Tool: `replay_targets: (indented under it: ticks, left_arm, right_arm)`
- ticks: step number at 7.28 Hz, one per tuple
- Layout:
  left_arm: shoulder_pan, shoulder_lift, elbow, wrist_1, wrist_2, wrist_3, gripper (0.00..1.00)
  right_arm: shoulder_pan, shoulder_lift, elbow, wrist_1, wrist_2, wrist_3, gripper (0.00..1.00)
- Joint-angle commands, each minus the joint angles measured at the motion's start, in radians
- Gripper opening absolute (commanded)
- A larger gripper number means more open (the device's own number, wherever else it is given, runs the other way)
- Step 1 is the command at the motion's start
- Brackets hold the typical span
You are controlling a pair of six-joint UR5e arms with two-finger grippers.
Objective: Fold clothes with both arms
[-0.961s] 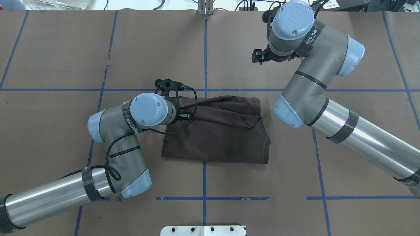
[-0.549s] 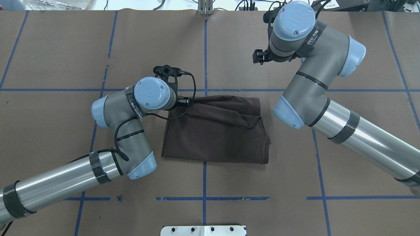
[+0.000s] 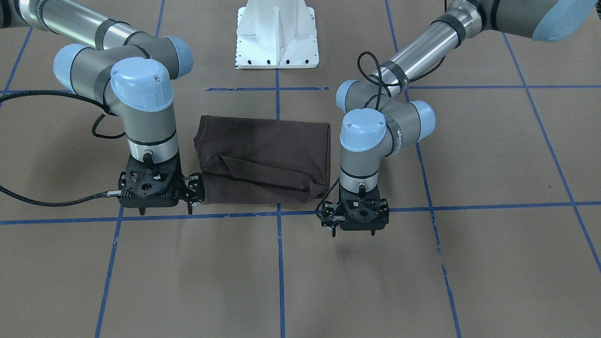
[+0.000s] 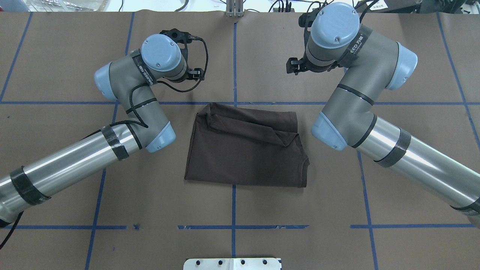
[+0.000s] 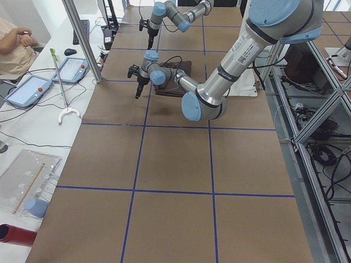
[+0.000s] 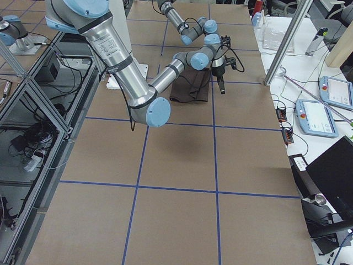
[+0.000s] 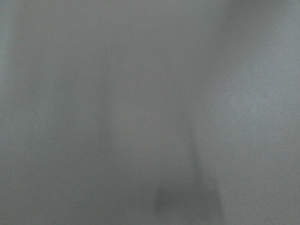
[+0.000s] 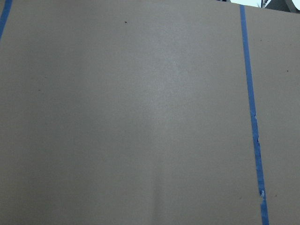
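The dark brown T-shirt [image 4: 247, 150] lies folded into a rough rectangle at the middle of the table, with a loose fold along its far edge; it also shows in the front-facing view [image 3: 263, 150]. My left gripper [image 4: 192, 72] hangs over bare paper beyond the shirt's far left corner, apart from it and empty [image 3: 334, 224]. My right gripper [image 4: 294, 66] hangs beyond the far right corner, also empty and next to the shirt's edge [image 3: 193, 195]. Both point down, and their jaws are open. Both wrist views show brown paper, the right one also blue tape lines and the table's edge.
Brown paper with blue tape lines [image 4: 234, 67] covers the table. The white pedestal base [image 3: 277, 42] stands at the near edge. A metal post [image 4: 234, 9] stands at the far edge. An operator [image 5: 16, 41] and tablets [image 5: 27, 90] are beyond the far side.
My left gripper has let go of the shirt's far left corner and moved away toward the table's far side. The corner now lies on the shirt. The right arm has barely moved.
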Motion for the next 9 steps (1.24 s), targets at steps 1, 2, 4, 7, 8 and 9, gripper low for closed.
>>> replay_targets:
  ticks: [1, 2, 4, 7, 8, 9]
  left_arm:
    - [-0.032, 0.028, -0.012, -0.076, -0.109, 0.058, 1.00]
    - [-0.032, 0.028, -0.012, -0.077, -0.111, 0.057, 1.00]
    - [-0.034, 0.028, -0.012, -0.085, -0.111, 0.057, 1.00]
    - [-0.035, 0.029, -0.012, -0.085, -0.112, 0.055, 1.00]
    - [-0.035, 0.031, -0.012, -0.085, -0.112, 0.055, 1.00]
    - [-0.037, 0.031, -0.012, -0.085, -0.112, 0.055, 1.00]
  right_arm:
    - [-0.064, -0.005, 0.040, -0.006, -0.020, 0.048, 1.00]
    - [-0.134, -0.009, 0.060, -0.012, -0.115, 0.050, 1.00]
    - [-0.277, -0.095, 0.176, -0.067, -0.283, 0.045, 1.00]
    - [-0.375, -0.112, 0.168, -0.110, -0.368, 0.039, 1.00]
    - [-0.385, -0.109, 0.160, -0.110, -0.391, 0.045, 0.99]
    - [-0.388, -0.103, 0.157, -0.107, -0.394, 0.053, 0.77]
